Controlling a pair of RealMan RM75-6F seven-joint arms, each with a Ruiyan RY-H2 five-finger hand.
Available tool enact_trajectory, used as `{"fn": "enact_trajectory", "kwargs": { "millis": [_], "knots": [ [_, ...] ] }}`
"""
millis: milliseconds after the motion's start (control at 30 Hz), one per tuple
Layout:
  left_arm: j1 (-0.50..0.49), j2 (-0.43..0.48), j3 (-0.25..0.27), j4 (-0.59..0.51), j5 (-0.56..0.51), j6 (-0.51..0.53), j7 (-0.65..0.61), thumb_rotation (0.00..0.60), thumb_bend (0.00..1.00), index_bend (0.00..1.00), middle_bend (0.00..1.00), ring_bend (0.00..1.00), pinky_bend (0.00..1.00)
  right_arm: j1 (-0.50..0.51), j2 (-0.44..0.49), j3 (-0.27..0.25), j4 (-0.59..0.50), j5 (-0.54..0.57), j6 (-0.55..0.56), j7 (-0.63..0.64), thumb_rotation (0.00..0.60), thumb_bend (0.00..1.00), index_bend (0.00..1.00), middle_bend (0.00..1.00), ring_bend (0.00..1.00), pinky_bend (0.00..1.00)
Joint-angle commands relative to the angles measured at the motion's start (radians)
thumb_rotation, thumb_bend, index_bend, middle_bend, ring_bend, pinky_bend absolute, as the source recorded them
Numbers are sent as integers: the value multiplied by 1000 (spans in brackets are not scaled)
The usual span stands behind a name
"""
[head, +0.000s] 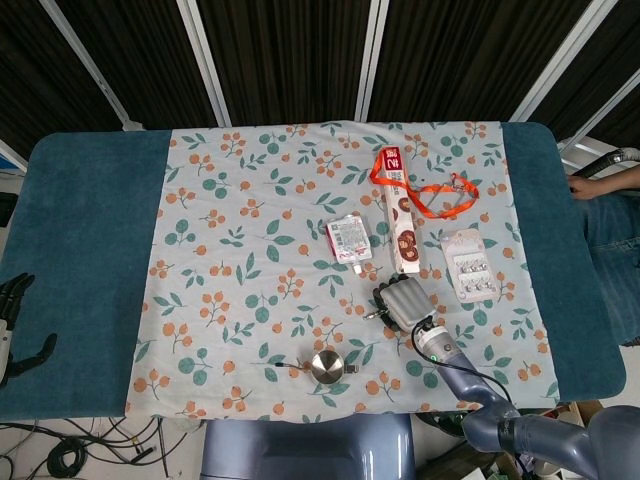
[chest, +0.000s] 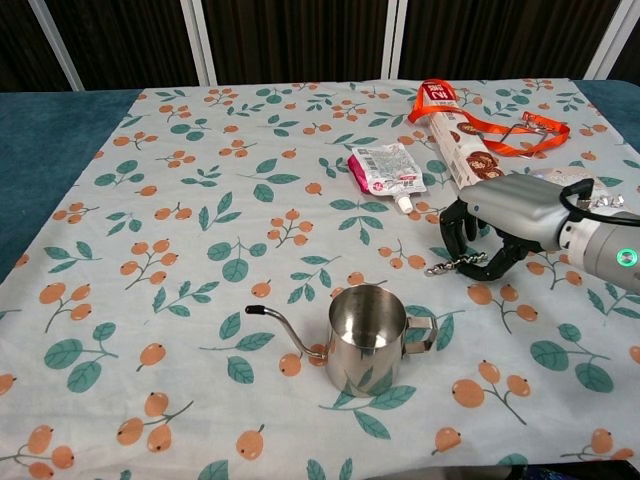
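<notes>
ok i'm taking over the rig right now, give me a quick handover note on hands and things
Right hand: fingers curled over a small metal chain on the floral cloth, in front of the biscuit box; chain apparently pinched but not lifted clear.
Left hand: off at the table's left edge, holding nothing.
Steel pitcher stands upright, near side, apart from the hand. Red pouch, orange lanyard and blister pack lie untouched.
Left to do: confirm the grasp, then lift.
</notes>
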Motion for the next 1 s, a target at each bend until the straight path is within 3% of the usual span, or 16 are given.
{"fn": "enact_trajectory", "kwargs": {
  "millis": [33,1000],
  "knots": [
    [0,0,0,0,0,-1,0,600,349,5,29,11,0,0,-1,0,0,0,0,0,600,288,546,433,400,328],
    [2,2,0,1,-2,1,-1,600,349,5,29,12,0,7,-6,-2,2,7,-24,-18,600,290,526,430,396,328]
  ]
}}
